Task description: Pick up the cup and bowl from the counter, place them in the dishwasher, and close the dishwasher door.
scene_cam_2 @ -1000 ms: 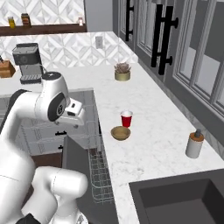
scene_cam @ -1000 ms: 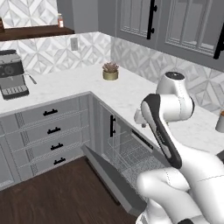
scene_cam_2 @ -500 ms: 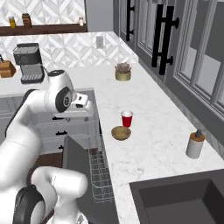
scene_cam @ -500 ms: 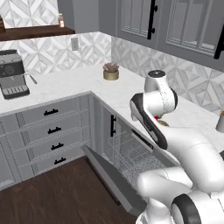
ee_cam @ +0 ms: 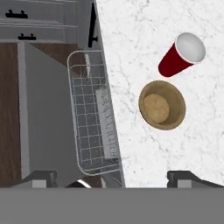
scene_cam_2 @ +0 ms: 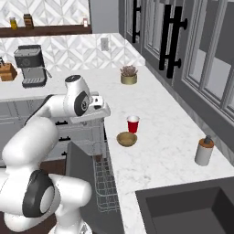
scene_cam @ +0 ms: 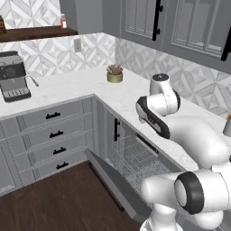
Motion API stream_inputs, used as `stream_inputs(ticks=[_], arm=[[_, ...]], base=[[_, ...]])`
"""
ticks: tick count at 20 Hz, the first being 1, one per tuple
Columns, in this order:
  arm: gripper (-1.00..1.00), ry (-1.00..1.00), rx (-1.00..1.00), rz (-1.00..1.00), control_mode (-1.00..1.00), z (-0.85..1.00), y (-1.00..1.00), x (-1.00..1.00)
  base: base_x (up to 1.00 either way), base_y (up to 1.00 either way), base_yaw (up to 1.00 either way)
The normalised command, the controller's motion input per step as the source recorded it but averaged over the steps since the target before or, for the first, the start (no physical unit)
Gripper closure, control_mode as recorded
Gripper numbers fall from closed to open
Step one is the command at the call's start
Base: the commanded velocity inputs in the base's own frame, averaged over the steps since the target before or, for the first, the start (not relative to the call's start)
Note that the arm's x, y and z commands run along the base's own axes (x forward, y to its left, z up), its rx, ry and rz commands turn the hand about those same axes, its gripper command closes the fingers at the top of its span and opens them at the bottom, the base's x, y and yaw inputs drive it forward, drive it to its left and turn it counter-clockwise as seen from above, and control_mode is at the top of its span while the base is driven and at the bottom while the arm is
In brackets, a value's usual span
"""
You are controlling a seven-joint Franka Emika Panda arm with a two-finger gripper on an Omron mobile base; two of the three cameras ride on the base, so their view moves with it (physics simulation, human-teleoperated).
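The red cup (scene_cam_2: 133, 124) (ee_cam: 180, 55) stands on the white marble counter (scene_cam_2: 160, 151) (ee_cam: 131, 43). The tan bowl (scene_cam_2: 126, 138) (ee_cam: 162, 105) sits right beside it, closer to the counter's edge. My gripper (scene_cam_2: 97, 112) (ee_cam: 113, 179) hangs open and empty above the counter edge, left of both, over the dishwasher's wire rack (ee_cam: 94, 113) (scene_cam: 135, 158). The dishwasher door (scene_cam: 113, 180) (scene_cam_2: 80, 169) (ee_cam: 48, 109) is dropped down, open. In the left base view my arm hides the cup and the bowl.
A potted plant (scene_cam_2: 129, 75) (scene_cam: 115, 74) sits far back on the counter, with a coffee machine (scene_cam: 13, 81) on the left run. A grey soap dispenser (scene_cam_2: 204, 151) stands by the dark sink (scene_cam_2: 183, 210). Grey drawers (scene_cam: 54, 135) flank the dishwasher.
The arm has swung its hand to the right, from over the open dishwasher toward the counter edge near the cup and bowl. Cup, bowl and door have not moved.
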Motion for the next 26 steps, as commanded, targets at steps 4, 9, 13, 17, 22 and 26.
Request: stream_inputs(ticks=[4, 9, 13, 17, 22, 26], arm=[[-1.0, 0.0, -0.01, 0.05, -1.0, -0.04, -0.38, 0.65], [-1.0, 0.11, -0.03, 0.0, -1.0, -0.14, -0.31, 0.71], [-1.0, 0.11, -0.01, 0.0, -1.0, -0.17, -0.39, 0.72], [-1.0, 0.01, 0.0, 0.0, -1.0, -0.11, -0.36, 0.55], [-1.0, 0.0, 0.01, 0.0, -1.0, -0.25, -0.38, 0.44], [-1.0, 0.0, 0.02, 0.0, -1.0, -0.26, -0.24, 0.45]], base=[[0.0, 0.0, 0.0], [0.0, 0.0, 0.0], [0.0, 0.0, 0.0], [0.0, 0.0, 0.0], [0.0, 0.0, 0.0], [0.0, 0.0, 0.0]])
